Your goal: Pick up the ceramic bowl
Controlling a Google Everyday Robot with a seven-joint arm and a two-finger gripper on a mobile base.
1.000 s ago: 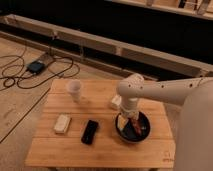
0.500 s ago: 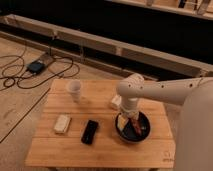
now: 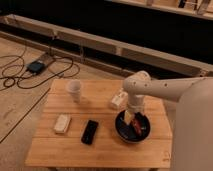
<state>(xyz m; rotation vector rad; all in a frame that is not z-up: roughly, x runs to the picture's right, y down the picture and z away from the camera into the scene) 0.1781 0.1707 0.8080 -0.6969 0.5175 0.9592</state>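
Observation:
The ceramic bowl is round, shallow and black with a reddish-orange streak inside. It sits on the right part of the wooden table. My gripper hangs from the white arm and reaches down into the bowl, over its middle. The gripper covers part of the bowl's inside.
A white cup stands at the table's back left. A flat black slab lies in the middle front. A pale small block lies to the left. A white object sits behind the bowl. Cables and a box lie on the floor at left.

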